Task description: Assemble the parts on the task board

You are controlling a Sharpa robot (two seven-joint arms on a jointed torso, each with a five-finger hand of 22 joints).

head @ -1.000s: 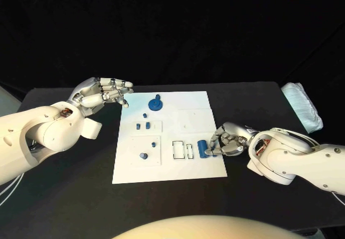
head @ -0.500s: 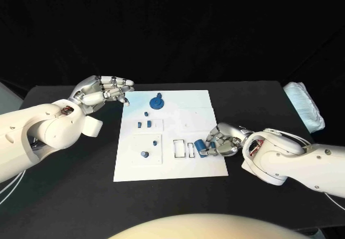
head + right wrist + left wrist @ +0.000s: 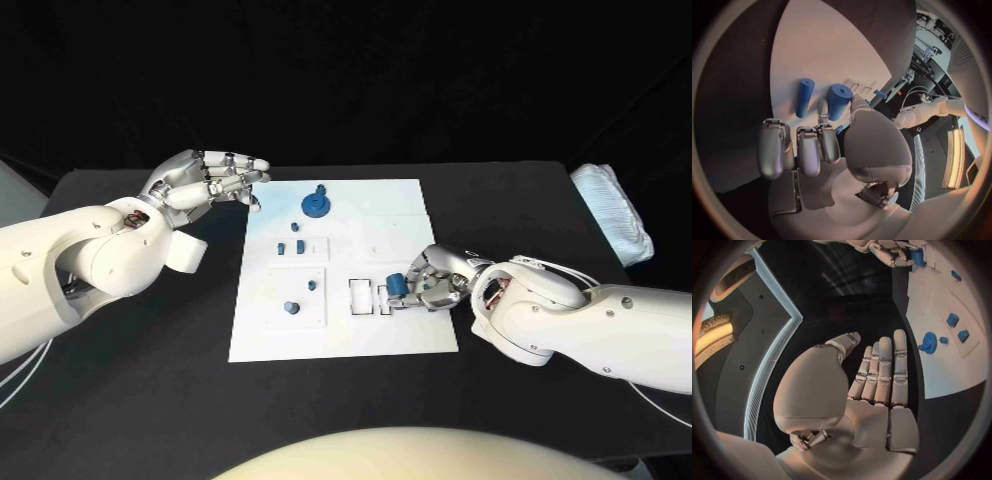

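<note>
My right robot hand (image 3: 430,283) pinched a blue cylinder (image 3: 839,101) over the task board's (image 3: 404,335) right-edge slots. Best to square it to the slot, then press straight down. Farther off, my left robot hand (image 3: 209,180) hung empty, fingers loosely curled, beyond the board's far-left corner above the bench (image 3: 130,400).

White arms (image 3: 87,265), silver fingers (image 3: 231,170), thin white cables.

Head camera looks steeply down on the task board (image 3: 343,330); each wrist fisheye sits close behind its own palm; all three views share the board
</note>
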